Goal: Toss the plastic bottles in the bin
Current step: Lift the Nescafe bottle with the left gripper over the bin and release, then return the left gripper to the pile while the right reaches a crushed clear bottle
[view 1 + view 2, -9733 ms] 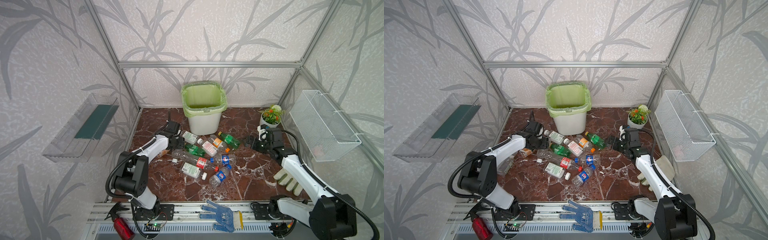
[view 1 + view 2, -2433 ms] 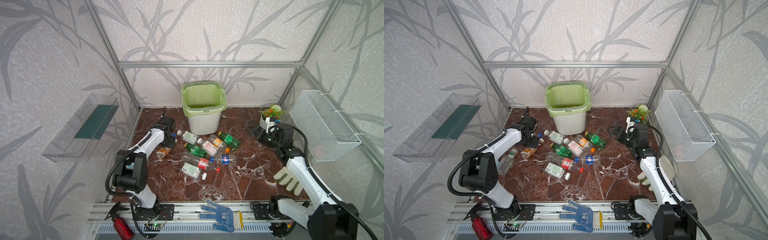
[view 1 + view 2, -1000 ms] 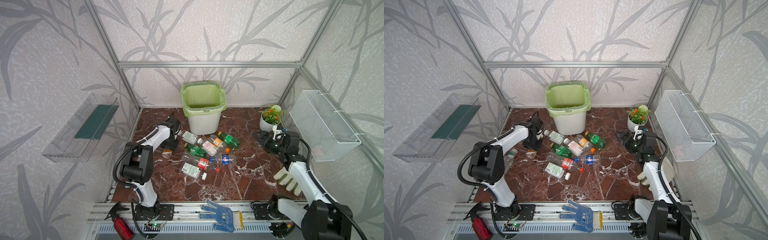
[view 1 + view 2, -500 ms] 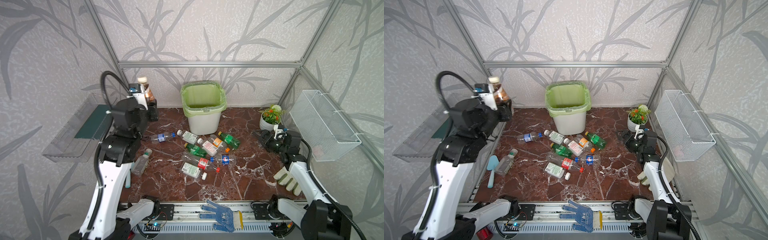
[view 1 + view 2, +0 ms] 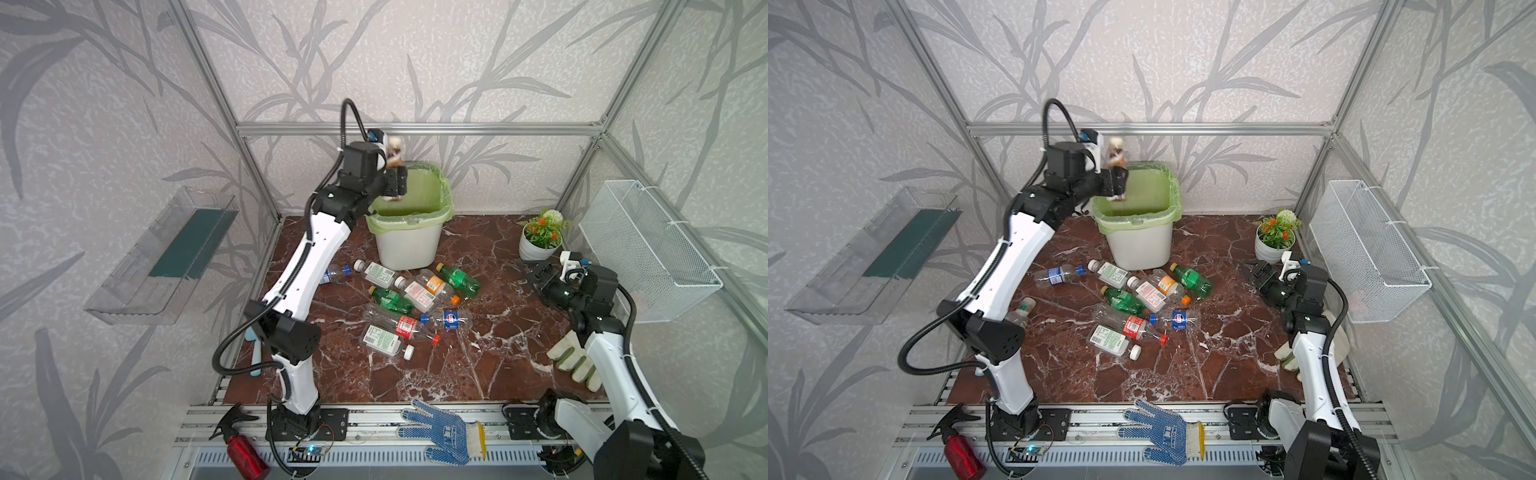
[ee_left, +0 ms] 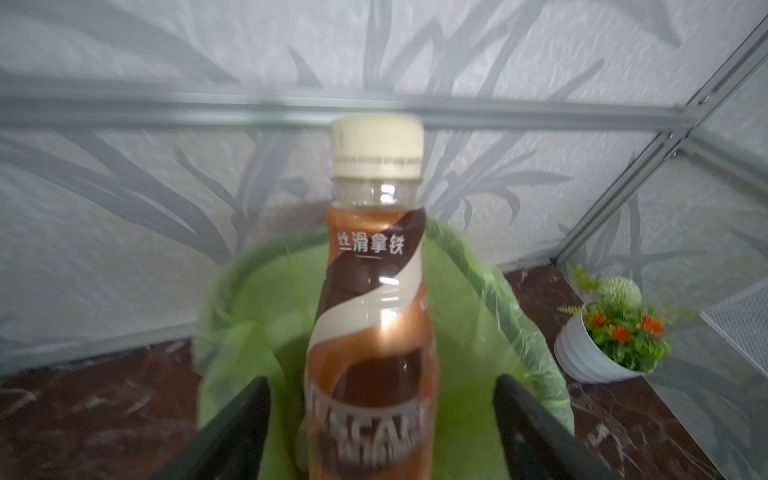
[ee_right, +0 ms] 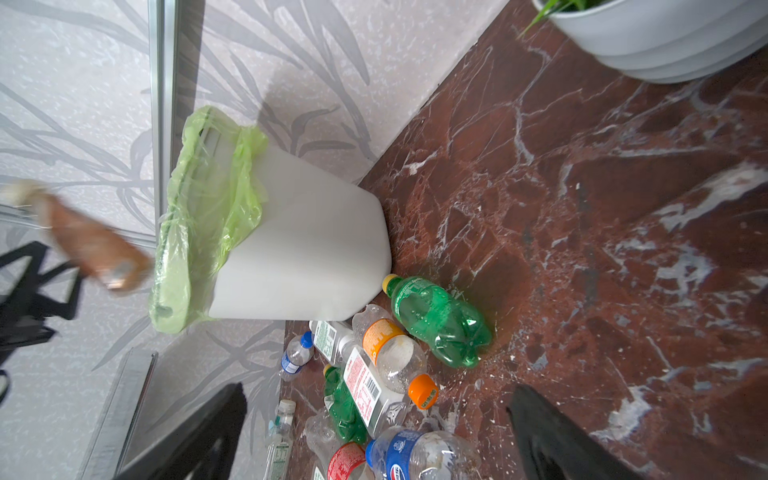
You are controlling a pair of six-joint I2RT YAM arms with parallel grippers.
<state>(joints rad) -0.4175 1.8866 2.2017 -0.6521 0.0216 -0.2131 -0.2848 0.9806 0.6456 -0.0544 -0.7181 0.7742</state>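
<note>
The left tool (image 5: 395,185), clamped a moment ago, now stands apart above the bin (image 5: 409,247), and the brown bottle (image 6: 374,316) hangs free between its jaws, over the opening. It should drop in. The right tool (image 5: 1254,272) waits apart, and other bottles (image 5: 417,297) lie on the worktop (image 5: 478,374).

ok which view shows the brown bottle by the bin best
The left wrist view: the brown bottle is large and upright, cream cap and label readable, the bin behind it. In both top views the bottle is small and blurred; the right wrist view shows only a brown smear.
</note>
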